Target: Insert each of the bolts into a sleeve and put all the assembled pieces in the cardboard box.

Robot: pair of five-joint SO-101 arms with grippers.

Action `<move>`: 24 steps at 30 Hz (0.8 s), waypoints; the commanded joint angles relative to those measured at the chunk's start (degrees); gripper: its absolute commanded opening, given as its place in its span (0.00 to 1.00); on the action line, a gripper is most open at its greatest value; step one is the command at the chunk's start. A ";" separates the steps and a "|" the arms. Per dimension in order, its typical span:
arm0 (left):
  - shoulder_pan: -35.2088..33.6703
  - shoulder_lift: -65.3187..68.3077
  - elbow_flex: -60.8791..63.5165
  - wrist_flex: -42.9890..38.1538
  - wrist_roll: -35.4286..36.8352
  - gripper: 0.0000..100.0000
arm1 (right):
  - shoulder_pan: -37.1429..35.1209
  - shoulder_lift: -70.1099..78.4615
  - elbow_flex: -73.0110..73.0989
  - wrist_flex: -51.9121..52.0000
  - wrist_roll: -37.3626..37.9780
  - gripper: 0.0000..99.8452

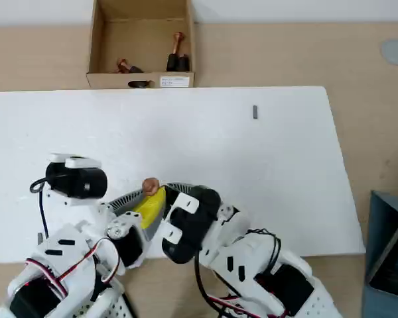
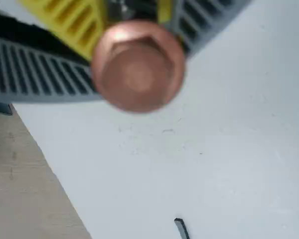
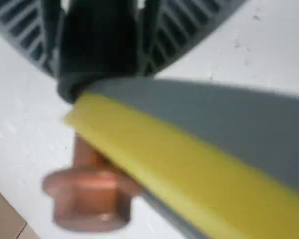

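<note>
Bolt (image 2: pixel 138 65): copper, clamped in the left gripper (image 2: pixel 134 12). Jaws are closed on the shank, and the flanged head sticks out past the yellow finger (image 2: pixel 65 22).

Right gripper (image 3: pixel 97 25) is closed around a black sleeve (image 3: pixel 97 59), held close to the bolt's shank end. Whether the tip has entered the bore cannot be told, because the left arm's yellow finger crosses the joint in the right wrist view.

Both grippers meet over the near half of the white board (image 1: pixel 252 165), well apart from the box (image 1: pixel 96 46) at the far side. In the box, one assembled piece (image 1: pixel 178 56) lies with its head toward the far side and a second piece (image 1: pixel 125 66) lies beside it. A small dark strip (image 1: pixel 255 112) lies alone on the board.

Risks (judged):
- If the axes are off, the tip catches the sleeve rim, then jams or levers the sleeve out of its grip.
- The fingers are crowded, so the yellow finger could butt the sleeve and stop the shank short.
- If the left jaws let go before seating, the bolt drops and could roll off the near edge.
</note>
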State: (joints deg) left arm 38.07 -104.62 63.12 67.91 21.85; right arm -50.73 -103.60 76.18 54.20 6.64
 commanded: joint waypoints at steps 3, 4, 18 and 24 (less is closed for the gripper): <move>1.76 0.22 -0.35 3.96 0.18 0.06 | -0.04 -3.74 -0.92 -2.29 0.44 0.01; 1.67 0.22 -1.05 4.92 0.18 0.09 | -0.04 -3.74 -0.92 -2.29 0.44 0.01; -8.79 0.48 -12.40 14.15 -2.37 0.21 | -0.04 -3.74 -0.92 -2.20 0.44 0.01; -8.70 0.22 -20.22 16.00 -5.80 0.14 | 0.04 -3.74 -1.27 -1.76 0.00 0.01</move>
State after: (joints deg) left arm 29.89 -104.53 48.18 83.82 18.24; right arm -50.29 -103.52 76.09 54.02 6.73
